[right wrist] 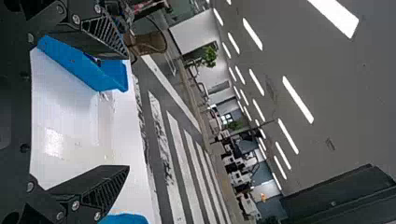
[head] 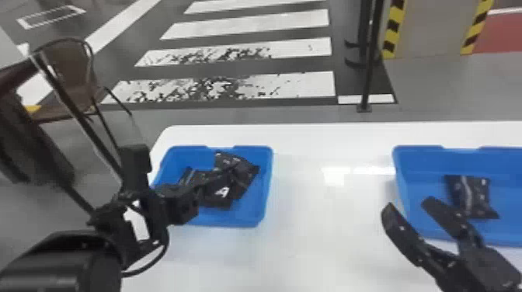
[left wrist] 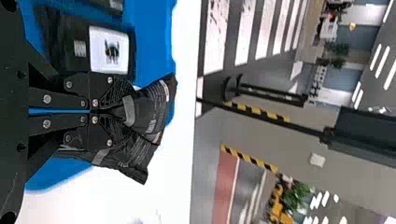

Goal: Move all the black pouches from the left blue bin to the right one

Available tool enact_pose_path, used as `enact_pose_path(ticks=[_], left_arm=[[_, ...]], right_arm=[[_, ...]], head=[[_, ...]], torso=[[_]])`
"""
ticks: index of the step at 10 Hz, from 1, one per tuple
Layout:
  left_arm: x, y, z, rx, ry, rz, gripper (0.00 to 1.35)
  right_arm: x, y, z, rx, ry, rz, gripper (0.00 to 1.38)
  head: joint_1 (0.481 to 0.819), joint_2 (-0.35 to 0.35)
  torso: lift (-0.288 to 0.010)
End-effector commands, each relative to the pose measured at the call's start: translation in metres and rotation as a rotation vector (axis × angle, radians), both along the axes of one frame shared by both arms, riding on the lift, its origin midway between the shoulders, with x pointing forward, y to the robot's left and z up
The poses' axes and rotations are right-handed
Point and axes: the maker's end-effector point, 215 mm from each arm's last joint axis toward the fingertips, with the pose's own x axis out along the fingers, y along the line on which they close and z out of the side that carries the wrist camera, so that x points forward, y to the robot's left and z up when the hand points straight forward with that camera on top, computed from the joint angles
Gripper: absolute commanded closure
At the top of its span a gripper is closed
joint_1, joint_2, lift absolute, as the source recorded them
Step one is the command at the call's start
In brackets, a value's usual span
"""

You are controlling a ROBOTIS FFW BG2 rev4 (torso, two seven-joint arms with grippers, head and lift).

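Note:
Over the left blue bin (head: 267,194), my left gripper (head: 230,171) is closed on a black pouch (head: 246,171); other black pouches (head: 217,199) lie right by it in the bin. In the left wrist view, the left gripper (left wrist: 105,111) pinches the crumpled pouch (left wrist: 156,105), and a pouch with a white label (left wrist: 109,50) is beside it. One black pouch (head: 472,196) rests inside the right blue bin (head: 402,174). My right gripper (head: 408,206) hangs open near that bin's front left corner. The right wrist view shows the right gripper (right wrist: 127,112) with its fingers wide apart and nothing between them.
Both bins stand on a white table (head: 310,233), with a wide gap between them. A brown chair (head: 72,77) stands beyond the table's left side, and a dark post (head: 369,77) rises behind the far edge.

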Motion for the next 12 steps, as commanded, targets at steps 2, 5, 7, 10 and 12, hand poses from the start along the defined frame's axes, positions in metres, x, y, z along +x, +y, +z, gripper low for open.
enact_pose_path(ticks=[2, 5, 7, 10, 12], left_arm=[[-0.015, -0.075, 0.005, -0.136, -0.005, -0.128, 1.21], [-0.032, -0.141, 0.01, -0.227, 0.009, -0.251, 1.21], [-0.04, -0.168, 0.013, -0.257, 0.021, -0.305, 1.21], [-0.052, -0.198, 0.014, -0.285, 0.04, -0.371, 1.21], [-0.055, -0.205, 0.016, -0.295, 0.041, -0.383, 1.21]], right_arm=[[0.002, 0.038, 0.003, 0.126, 0.051, 0.102, 0.2], [0.011, 0.053, 0.003, 0.177, 0.071, 0.144, 0.21], [0.02, 0.053, -0.003, 0.179, 0.082, 0.145, 0.21], [0.032, 0.064, 0.0, 0.212, 0.079, 0.163, 0.23], [0.032, 0.07, -0.001, 0.228, 0.088, 0.171, 0.94]], head=[[0.695, 0.167], [0.695, 0.112], [0.695, 0.066], [0.695, 0.022], [0.695, 0.01]], torso=[[-0.14], [-0.14], [-0.14], [-0.14], [-0.14]])
